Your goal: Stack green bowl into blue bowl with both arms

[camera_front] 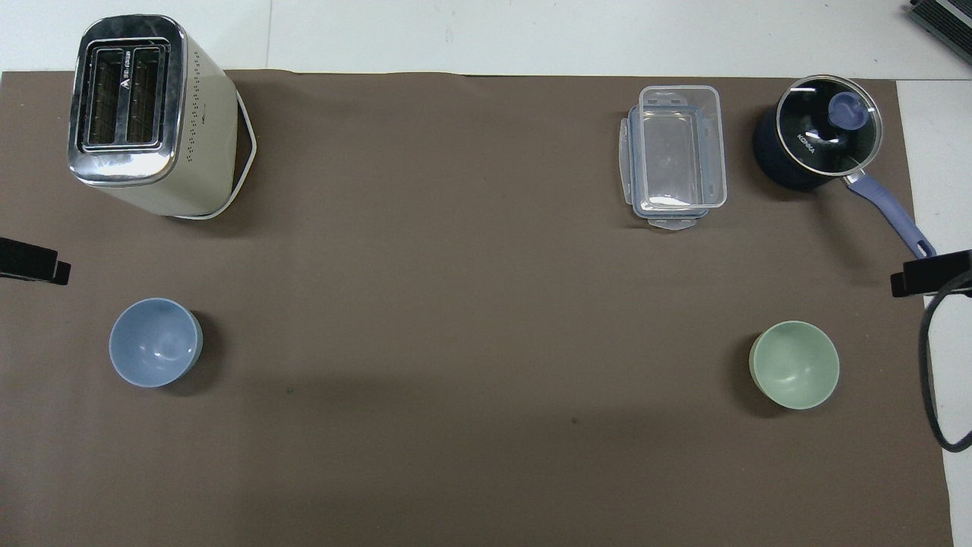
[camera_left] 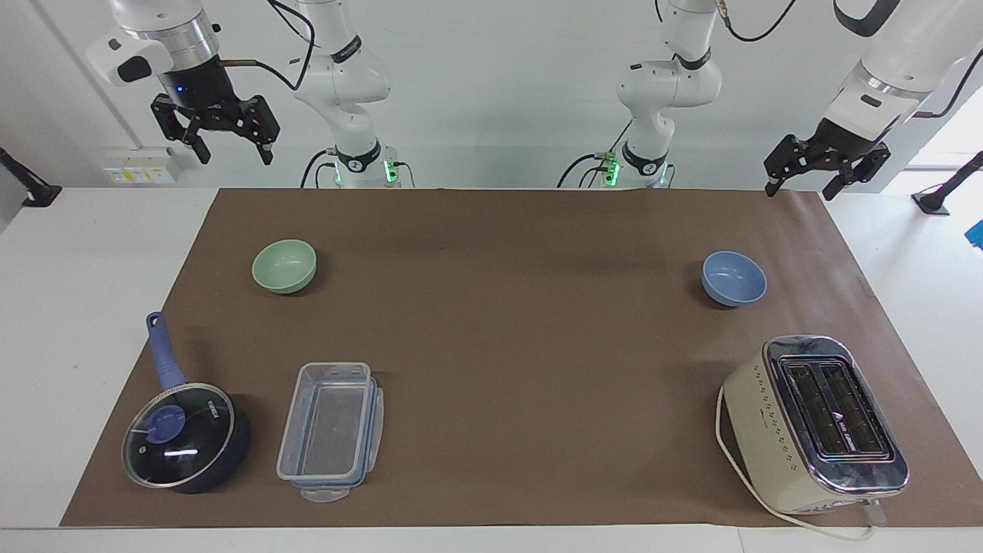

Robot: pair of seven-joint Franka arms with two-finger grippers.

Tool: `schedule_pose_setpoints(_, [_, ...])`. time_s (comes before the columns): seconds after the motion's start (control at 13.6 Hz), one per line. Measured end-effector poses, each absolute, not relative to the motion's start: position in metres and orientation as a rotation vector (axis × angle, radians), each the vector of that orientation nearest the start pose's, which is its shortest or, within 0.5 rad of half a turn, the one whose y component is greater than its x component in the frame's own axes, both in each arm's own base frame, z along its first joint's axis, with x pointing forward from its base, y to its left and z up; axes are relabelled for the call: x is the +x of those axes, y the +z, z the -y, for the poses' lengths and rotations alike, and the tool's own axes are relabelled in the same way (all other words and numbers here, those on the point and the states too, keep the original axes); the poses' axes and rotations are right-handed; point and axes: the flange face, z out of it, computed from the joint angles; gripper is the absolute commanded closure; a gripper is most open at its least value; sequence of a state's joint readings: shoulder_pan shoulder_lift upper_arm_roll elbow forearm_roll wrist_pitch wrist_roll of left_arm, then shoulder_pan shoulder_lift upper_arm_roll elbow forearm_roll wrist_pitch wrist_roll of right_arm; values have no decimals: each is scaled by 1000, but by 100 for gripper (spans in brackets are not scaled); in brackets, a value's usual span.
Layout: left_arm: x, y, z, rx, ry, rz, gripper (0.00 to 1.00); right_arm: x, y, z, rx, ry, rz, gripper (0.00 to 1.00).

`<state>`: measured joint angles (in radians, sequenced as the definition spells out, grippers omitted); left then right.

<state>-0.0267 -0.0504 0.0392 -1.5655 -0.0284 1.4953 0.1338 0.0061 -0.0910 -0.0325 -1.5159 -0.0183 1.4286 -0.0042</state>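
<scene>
The pale green bowl (camera_left: 284, 266) (camera_front: 794, 365) stands upright and empty on the brown mat, toward the right arm's end. The periwinkle blue bowl (camera_left: 734, 278) (camera_front: 155, 342) stands upright and empty toward the left arm's end, about as near to the robots as the green one. My right gripper (camera_left: 234, 156) hangs open high in the air, over the mat's side at its own end, with nothing in it. My left gripper (camera_left: 800, 189) is also open and empty, raised over the mat's side at its own end. In the overhead view only black fingertips (camera_front: 34, 263) (camera_front: 930, 273) show at the frame's sides.
A cream toaster (camera_left: 814, 422) (camera_front: 148, 114) with a white cord stands farther from the robots than the blue bowl. A clear plastic container (camera_left: 330, 430) (camera_front: 676, 156) and a dark-blue glass-lidded saucepan (camera_left: 184, 438) (camera_front: 820, 137) lie farther out than the green bowl.
</scene>
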Motion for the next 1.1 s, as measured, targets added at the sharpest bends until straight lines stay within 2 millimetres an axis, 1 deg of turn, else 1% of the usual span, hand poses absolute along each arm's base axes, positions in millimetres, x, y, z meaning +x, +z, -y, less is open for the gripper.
schedule_pose_setpoints(0.66, [531,648,-3,-3167,25,-197,0,509,685,17,-3156,-2,-39,0])
schedule_pose_setpoints(1.1, [531,649,-9,-3168,23,-179,0,507,684,17,-3156,3,-39,0])
